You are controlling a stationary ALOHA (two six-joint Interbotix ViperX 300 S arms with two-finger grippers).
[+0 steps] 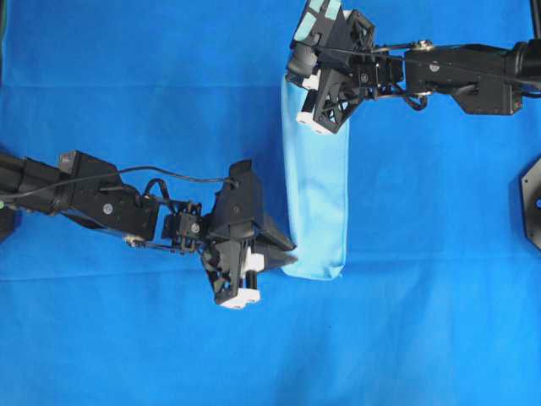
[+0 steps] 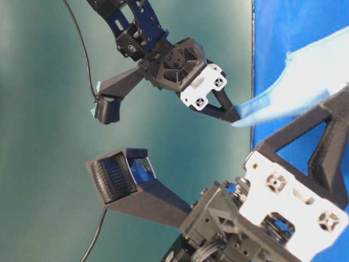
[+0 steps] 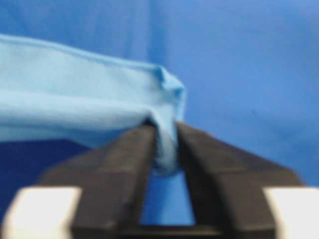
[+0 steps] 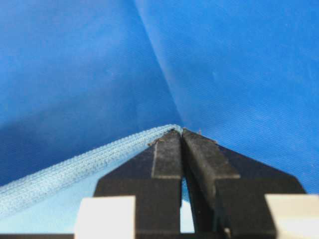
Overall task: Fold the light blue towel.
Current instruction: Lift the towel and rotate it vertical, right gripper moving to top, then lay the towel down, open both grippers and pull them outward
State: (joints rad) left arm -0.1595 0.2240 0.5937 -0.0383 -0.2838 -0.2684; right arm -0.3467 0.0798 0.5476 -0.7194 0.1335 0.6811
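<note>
As it lies in the overhead view, the light blue towel (image 1: 314, 182) is folded into a long narrow strip whose long axis runs from the top of the picture down to the bottom, on the royal-blue sheet (image 1: 127, 76) just right of centre. It is pale sky blue with a fine woven texture, its lower end blunt and rounded, its upper end lifted off the sheet. The left gripper (image 1: 286, 256) comes in from the left, arm nearly level, its jaws slightly apart with a bunched corner of the towel between them. The right gripper (image 1: 306, 78) reaches in from the right at the strip's upper end, wrist rolled, jaws clenched on the towel's folded edge.
</note>
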